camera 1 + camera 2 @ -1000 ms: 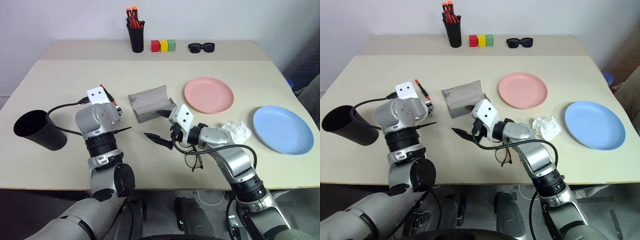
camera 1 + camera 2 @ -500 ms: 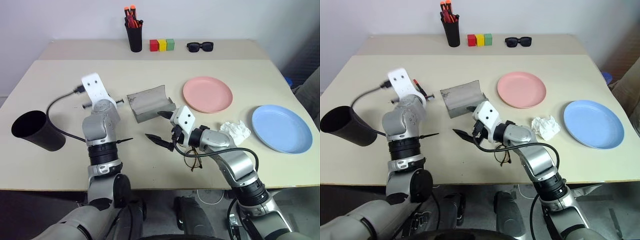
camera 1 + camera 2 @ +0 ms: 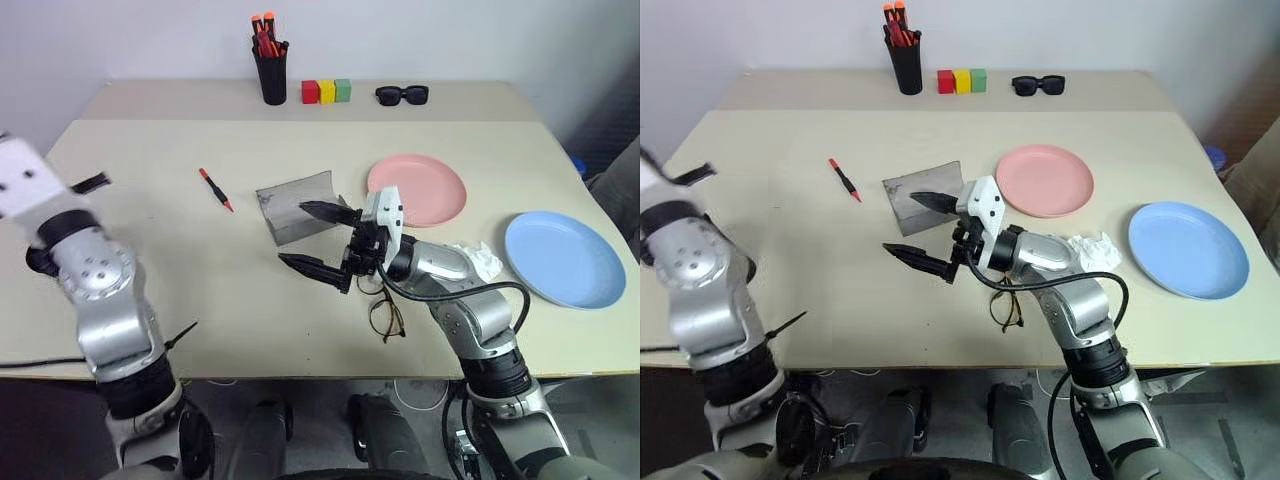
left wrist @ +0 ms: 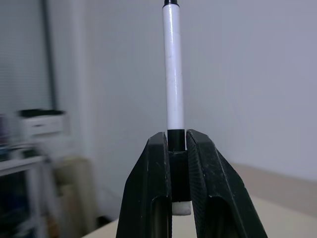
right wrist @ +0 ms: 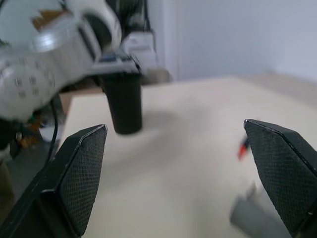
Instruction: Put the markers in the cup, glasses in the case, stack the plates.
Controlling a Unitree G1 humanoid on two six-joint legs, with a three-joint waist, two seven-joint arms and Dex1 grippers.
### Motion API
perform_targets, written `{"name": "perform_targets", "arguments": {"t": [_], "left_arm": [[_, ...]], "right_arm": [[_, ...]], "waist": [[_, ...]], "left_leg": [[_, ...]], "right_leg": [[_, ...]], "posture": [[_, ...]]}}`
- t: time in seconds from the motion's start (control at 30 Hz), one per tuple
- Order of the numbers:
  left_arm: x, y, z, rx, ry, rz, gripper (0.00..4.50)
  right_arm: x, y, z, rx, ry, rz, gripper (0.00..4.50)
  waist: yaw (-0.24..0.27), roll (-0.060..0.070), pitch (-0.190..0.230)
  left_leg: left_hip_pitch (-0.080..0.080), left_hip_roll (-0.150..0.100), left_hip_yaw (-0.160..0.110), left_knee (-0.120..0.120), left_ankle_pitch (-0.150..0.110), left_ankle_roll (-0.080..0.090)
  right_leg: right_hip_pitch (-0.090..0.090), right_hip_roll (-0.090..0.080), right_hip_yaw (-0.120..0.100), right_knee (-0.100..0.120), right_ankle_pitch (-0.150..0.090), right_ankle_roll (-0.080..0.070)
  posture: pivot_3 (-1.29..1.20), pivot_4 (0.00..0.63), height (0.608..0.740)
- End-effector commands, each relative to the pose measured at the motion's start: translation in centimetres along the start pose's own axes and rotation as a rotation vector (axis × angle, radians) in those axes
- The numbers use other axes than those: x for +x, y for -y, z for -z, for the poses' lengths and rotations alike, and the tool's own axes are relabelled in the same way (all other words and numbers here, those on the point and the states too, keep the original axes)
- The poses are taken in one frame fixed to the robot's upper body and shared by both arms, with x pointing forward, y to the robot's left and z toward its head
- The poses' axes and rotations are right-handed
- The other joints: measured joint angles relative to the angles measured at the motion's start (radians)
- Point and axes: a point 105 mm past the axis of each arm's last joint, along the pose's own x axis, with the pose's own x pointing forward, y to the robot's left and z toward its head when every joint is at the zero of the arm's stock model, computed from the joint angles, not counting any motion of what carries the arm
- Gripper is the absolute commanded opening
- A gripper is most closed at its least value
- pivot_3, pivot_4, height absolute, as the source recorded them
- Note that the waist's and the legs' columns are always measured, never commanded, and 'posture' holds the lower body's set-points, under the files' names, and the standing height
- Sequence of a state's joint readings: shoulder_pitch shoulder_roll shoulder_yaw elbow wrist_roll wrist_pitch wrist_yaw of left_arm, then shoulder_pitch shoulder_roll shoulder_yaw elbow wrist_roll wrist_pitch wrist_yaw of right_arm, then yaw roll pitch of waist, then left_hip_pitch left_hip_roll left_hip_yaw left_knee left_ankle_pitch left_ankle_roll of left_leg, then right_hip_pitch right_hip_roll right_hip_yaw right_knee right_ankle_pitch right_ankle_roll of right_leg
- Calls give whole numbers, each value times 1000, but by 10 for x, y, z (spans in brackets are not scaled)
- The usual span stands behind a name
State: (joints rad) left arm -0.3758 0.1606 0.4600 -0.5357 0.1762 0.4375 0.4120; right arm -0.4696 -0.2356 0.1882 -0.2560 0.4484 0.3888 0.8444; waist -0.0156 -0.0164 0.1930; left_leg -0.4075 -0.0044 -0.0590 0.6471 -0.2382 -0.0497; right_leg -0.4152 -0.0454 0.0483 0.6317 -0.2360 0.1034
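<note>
1. Far left: left gripper (image 4: 177,163) was clamped on the white marker (image 4: 174,74), which stuck up past the fingertips; arm raised by the table's (image 3: 150,250) left edge.
2. Cup (image 5: 122,106) stood near that left edge, mostly hidden behind the left arm in the head views. Step in hand, I'd judge: white marker into cup. Next move needs the tip turned down over the cup mouth, then release.
3. Red marker (image 3: 215,189) lay loose on open table, well apart from the cup; plenty of bare room round it.
4. Centre: grey case (image 3: 298,206) lay open-side up. Right gripper (image 3: 315,240) hovered just beside it, jaws wide apart, holding nothing.
5. Glasses (image 3: 387,317) lay near the front edge, below the right forearm — risk of a nudge off the table.
6. Pink plate (image 3: 430,185) sat right of the case; crumpled tissue (image 3: 480,262) between the plates.
7. Blue plate (image 3: 565,258) near the right edge, not yet stacked.
</note>
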Motion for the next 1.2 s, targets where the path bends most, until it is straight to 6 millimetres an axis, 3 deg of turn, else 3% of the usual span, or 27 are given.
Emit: {"name": "perform_targets", "arguments": {"t": [0.03, 0.3, 0.7, 0.73, 0.77, 0.9, 1.2], "left_arm": [[-6, -26, -5, 20, -3, -91, 109], [-22, -21, 26, 26, -149, -28, 109], [-35, -21, 46, 59, -187, -10, 109], [-35, -21, 48, 65, -190, -10, 958], [-35, -21, 49, 71, -191, -11, 1187], [-36, -20, 51, 72, -193, -11, 3121], [-35, -13, 49, 34, -179, 15, 3121]], "right_arm": [[10, -8, -10, -2, 71, -66, 4500], [21, -19, -6, 39, 92, -126, 4500], [20, -21, -3, 39, 80, -111, 4500], [20, -22, -3, 39, 79, -111, 4500], [19, -22, -3, 39, 79, -111, 4500], [19, -23, -3, 39, 78, -110, 4500], [20, -22, -3, 38, 80, -109, 4500]], "waist": [[1, -1, 0], [1, -1, -1], [0, -1, -1], [0, -1, -1], [0, -1, -1], [-1, -1, -1], [-1, -1, -1]], "left_leg": [[0, 0, 0, 0, 0, 0], [1, 0, -1, 1, 0, 0], [1, 0, -1, 1, 0, 0], [1, 0, -1, 1, 0, 0], [1, 0, -1, 1, 0, 0], [1, 0, -1, 0, 0, 0], [1, 0, -1, 0, 0, 0]], "right_leg": [[0, 0, 0, 0, 0, 0], [2, 0, -1, 0, 0, 0], [2, 0, -1, -1, 0, 0], [2, 0, -1, -1, 0, 0], [2, 0, -1, -1, 0, 0], [2, 0, -1, -1, 0, 0], [2, 0, -1, -1, 0, 0]], "posture": [[0, 150, 740], [0, 150, 740], [0, 150, 740], [0, 150, 740], [0, 150, 740], [0, 150, 740], [0, 150, 740]]}}
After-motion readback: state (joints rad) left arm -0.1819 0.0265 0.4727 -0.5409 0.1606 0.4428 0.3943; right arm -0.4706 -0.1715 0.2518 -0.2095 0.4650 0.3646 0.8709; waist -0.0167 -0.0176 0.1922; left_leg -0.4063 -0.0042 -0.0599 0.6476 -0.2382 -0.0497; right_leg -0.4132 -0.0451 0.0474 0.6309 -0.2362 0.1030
